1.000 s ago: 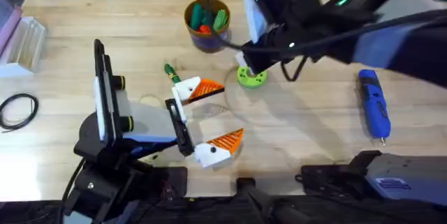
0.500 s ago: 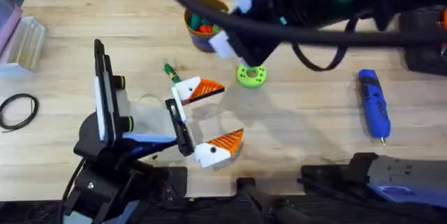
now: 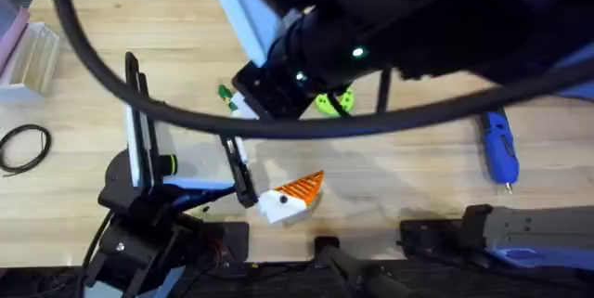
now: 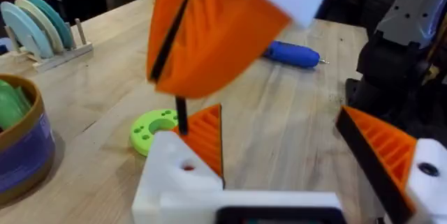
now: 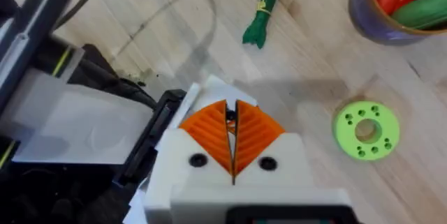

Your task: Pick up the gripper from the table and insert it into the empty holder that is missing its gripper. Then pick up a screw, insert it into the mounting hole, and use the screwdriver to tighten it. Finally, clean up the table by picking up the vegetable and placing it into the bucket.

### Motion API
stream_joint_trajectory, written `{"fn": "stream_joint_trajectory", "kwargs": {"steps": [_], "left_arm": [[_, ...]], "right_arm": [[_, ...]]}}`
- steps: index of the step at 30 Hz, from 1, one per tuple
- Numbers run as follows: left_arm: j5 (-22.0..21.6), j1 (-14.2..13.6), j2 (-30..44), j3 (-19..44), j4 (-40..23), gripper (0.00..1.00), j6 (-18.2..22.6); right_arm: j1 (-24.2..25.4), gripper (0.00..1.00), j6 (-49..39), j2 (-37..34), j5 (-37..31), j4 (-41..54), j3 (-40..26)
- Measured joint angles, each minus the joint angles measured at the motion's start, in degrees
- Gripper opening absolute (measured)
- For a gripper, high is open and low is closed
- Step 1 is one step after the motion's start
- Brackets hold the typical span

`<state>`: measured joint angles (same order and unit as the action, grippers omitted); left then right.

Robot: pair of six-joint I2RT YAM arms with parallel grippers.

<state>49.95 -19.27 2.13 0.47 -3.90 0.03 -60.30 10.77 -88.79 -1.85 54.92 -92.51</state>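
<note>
The right gripper (image 5: 232,135) hangs directly over a white holder (image 4: 183,176) of the left gripper (image 3: 264,163), its orange pads (image 5: 255,130) pressed together with a thin dark shaft pinched between them; what that shaft is cannot be told. The right arm (image 3: 390,29) sweeps across the middle, high under the camera. The left gripper lies low with its jaws spread wide. The vegetable (image 5: 261,13) lies on bare wood near the bucket (image 5: 401,4), and a green disc (image 5: 367,129) sits beside it. The screwdriver (image 3: 498,148) rests well apart toward the right on the wooden table (image 3: 399,173).
</note>
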Motion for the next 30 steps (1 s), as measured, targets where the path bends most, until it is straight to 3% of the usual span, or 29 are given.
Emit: {"fn": "stream_joint_trajectory", "kwargs": {"steps": [30], "left_arm": [[0.06,0.00,0.00,0.00,-0.18,0.985,-0.17]], "right_arm": [[-0.72,0.007,1.29,-3.65,-0.01,0.65,0.00]]}}
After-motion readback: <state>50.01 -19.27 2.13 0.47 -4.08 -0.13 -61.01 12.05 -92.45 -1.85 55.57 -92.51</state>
